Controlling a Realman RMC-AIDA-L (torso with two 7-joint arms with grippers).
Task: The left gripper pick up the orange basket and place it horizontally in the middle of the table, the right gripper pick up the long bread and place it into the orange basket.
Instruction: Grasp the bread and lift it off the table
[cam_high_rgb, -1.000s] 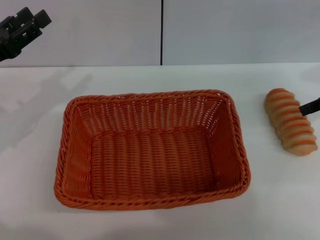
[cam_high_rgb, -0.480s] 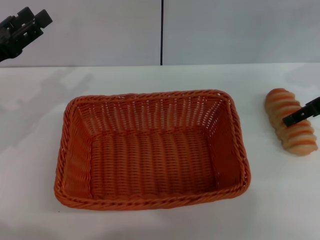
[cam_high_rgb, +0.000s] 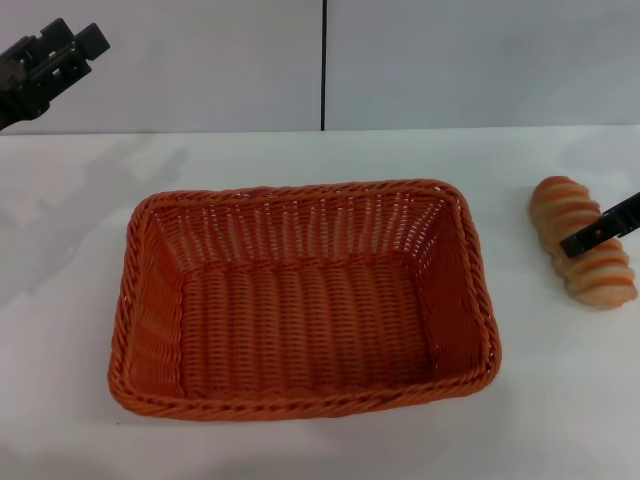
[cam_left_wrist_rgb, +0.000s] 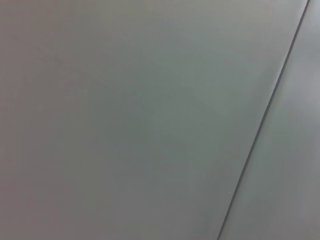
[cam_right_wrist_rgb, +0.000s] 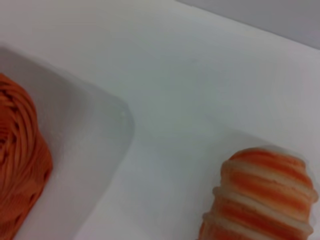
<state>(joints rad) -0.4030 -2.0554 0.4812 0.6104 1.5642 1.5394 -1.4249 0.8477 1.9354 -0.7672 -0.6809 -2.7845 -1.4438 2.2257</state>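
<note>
The orange basket (cam_high_rgb: 300, 300) sits empty in the middle of the white table (cam_high_rgb: 320, 155), its long side running left to right. Its corner (cam_right_wrist_rgb: 20, 165) also shows in the right wrist view. The long bread (cam_high_rgb: 580, 242) lies on the table to the basket's right, striped tan and orange; one rounded end (cam_right_wrist_rgb: 262, 195) is close in the right wrist view. A black tip of my right gripper (cam_high_rgb: 600, 228) reaches in from the right edge across the bread's middle. My left gripper (cam_high_rgb: 52, 58) hangs raised at the far left, well away from the basket.
A grey wall with a dark vertical seam (cam_high_rgb: 324, 60) stands behind the table. The left wrist view holds only that wall and seam (cam_left_wrist_rgb: 265, 120). Bare tabletop lies between basket and bread.
The right gripper's black tip has slid left and slightly down, from the bread's right side to across its middle. The left gripper has barely shifted. Basket and bread stay put.
</note>
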